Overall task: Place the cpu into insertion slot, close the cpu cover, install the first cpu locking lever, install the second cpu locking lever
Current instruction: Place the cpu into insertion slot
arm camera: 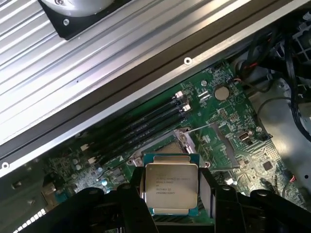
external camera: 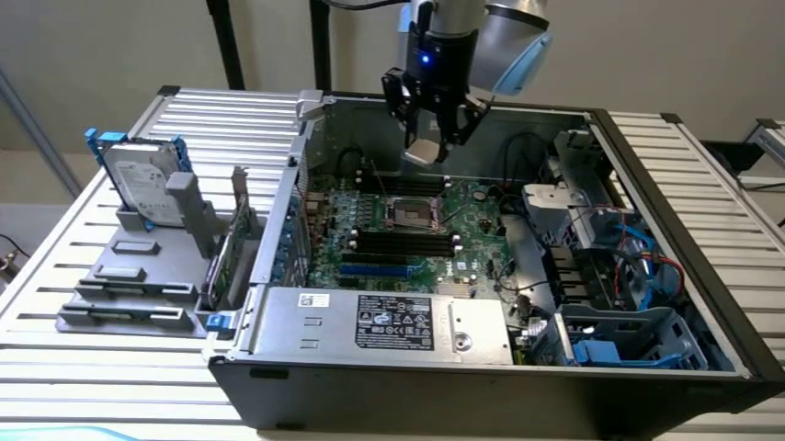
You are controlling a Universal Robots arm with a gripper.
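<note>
Currently, at the exterior view's left, a hard drive (external camera: 139, 179) stands upright in a grey holder (external camera: 129, 276) on the slatted metal table (external camera: 233, 115). Just beside the holder, toward the exterior view's right, the open computer case (external camera: 491, 404) rests on the same table. Inside the case, a silver power supply (external camera: 381, 320) sits along the near edge, with the green board (external camera: 472, 230) behind it. The long black memory slots (external camera: 399, 243) run across the board, and the insertion slot (external camera: 413, 213) lies between their two banks, near the board's middle.

The gripper (external camera: 432, 140) hangs above the insertion slot, clear of the board, with its fingers closed on the cpu (external camera: 424, 151). In the wrist view, the cpu (arm camera: 171, 186) sits between the two black fingers (arm camera: 130, 206) of the gripper (arm camera: 171, 201), its silver top with printed text facing the camera. The insertion slot (arm camera: 170, 144) shows just past the cpu's edge, beside the memory slots (arm camera: 141, 128). The cpu does not touch the slot.

At the exterior view's right, a blue drive cage (external camera: 638, 342) and loose cables (external camera: 638, 243) occupy that end of the case.
</note>
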